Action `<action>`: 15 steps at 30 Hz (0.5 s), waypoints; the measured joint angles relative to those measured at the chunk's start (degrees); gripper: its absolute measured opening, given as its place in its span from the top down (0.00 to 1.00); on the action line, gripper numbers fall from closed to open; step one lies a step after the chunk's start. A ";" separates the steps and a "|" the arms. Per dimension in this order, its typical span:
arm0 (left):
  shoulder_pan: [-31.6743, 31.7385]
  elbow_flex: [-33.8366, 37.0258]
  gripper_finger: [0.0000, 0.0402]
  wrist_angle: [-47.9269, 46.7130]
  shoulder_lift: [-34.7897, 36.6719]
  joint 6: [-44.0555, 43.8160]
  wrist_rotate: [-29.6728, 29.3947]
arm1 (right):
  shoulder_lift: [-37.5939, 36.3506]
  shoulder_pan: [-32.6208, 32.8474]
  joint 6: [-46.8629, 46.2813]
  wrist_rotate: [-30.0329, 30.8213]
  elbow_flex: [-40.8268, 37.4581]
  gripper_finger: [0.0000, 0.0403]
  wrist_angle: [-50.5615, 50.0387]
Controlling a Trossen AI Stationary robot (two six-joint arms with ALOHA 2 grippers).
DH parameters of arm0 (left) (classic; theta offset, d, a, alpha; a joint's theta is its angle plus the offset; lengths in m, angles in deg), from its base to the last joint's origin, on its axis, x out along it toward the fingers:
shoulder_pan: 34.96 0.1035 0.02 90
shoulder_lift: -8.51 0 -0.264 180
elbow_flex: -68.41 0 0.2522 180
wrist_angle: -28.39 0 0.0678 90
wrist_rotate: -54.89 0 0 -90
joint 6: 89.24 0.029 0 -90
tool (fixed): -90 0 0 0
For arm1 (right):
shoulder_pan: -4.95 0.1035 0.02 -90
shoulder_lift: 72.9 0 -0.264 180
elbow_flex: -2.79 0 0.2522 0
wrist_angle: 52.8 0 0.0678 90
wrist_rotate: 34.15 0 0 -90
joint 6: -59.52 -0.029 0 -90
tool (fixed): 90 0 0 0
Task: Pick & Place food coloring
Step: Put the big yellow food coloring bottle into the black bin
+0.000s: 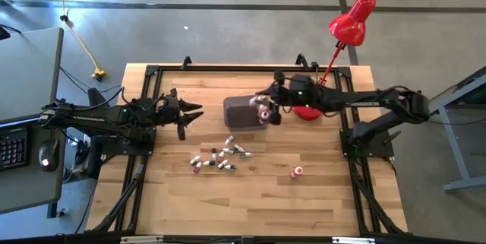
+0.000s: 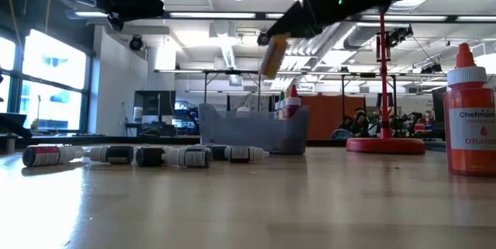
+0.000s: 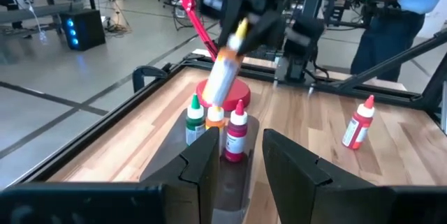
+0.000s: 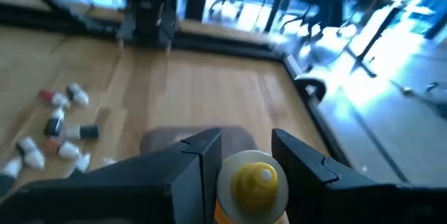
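My right gripper [image 1: 266, 112] is shut on a yellow-capped food coloring bottle [image 3: 225, 70] above the dark grey bin [image 1: 241, 112]. Three bottles, topped green, orange and red [image 3: 236, 132], stand upright in the bin. Several slim vials [image 1: 219, 157] lie on their sides on the table, nearer than the bin. One red-orange bottle [image 1: 298, 172] stands alone toward the near right. My left gripper [image 1: 194, 115] is open and empty, left of the bin, with its fingers [image 3: 209, 165] pointing at it. My right gripper pinches the bottle's upper part, just below the yellow cap [image 4: 255, 176], between its two fingers. The fingers come from above and from the table's right. The bottle hangs tilted below the fingers [image 2: 271, 57], lifted clear above the bin.
A red desk lamp has its base [image 1: 307, 112] right of the bin and under my right arm. A black frame [image 1: 152, 73] runs along the table's edges. A person [image 3: 391, 15] stands beyond the table's right side. There is bare wood [image 1: 250, 206] toward the near edge.
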 joint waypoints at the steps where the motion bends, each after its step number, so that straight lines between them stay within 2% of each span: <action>1: 0.00 0.00 0.72 0.09 -0.01 0.00 -0.04 | 1.19 -0.69 0.32 -0.40 0.00 0.74 0.27; 4: 0.00 0.00 0.72 0.01 0.00 0.00 -0.04 | 4.73 -2.37 1.09 -0.55 0.18 0.74 1.46; 8: 0.00 0.00 0.72 -0.12 -0.01 0.00 -0.04 | 9.32 -3.73 1.61 -1.31 4.15 0.74 -0.52; 11: 0.00 0.00 0.72 -0.21 -0.01 0.00 -0.01 | 12.87 -4.04 2.95 -1.59 9.61 0.74 -7.50; 15: 0.00 0.00 0.72 -0.23 -0.02 0.00 -0.01 | 17.99 -4.29 3.83 -0.71 19.07 0.74 -22.25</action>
